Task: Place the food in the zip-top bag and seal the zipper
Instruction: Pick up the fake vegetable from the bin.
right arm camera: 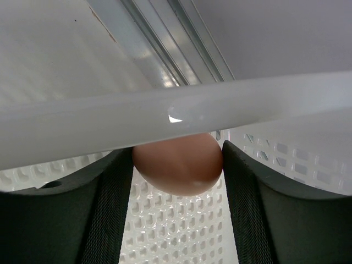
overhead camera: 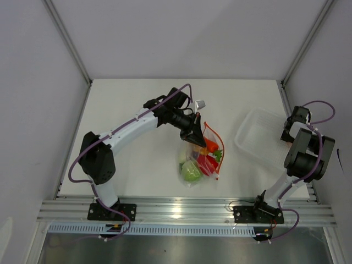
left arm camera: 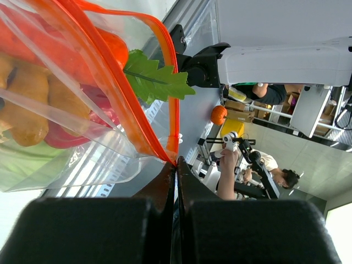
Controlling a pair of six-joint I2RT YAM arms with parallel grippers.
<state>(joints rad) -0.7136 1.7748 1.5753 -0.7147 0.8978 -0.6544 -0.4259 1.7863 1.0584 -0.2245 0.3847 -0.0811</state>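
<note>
The zip-top bag (overhead camera: 201,159) hangs from my left gripper (overhead camera: 197,133), its bottom resting on the table. It holds the green round fruit (overhead camera: 191,171), the red pepper (overhead camera: 206,163), the white radish (overhead camera: 182,157) and the orange-yellow lumpy piece (left arm camera: 27,104). In the left wrist view my left gripper (left arm camera: 177,165) is shut on one end of the red-orange zipper (left arm camera: 174,104); the strip's two sides stand apart. My right gripper (right arm camera: 177,170) is shut on the pink one (right arm camera: 177,159), down inside the white basket (overhead camera: 258,132).
The basket's rim (right arm camera: 165,110) crosses right in front of the right fingers. The basket stands at the table's right side beside the right wall rail. An aluminium rail runs along the near edge.
</note>
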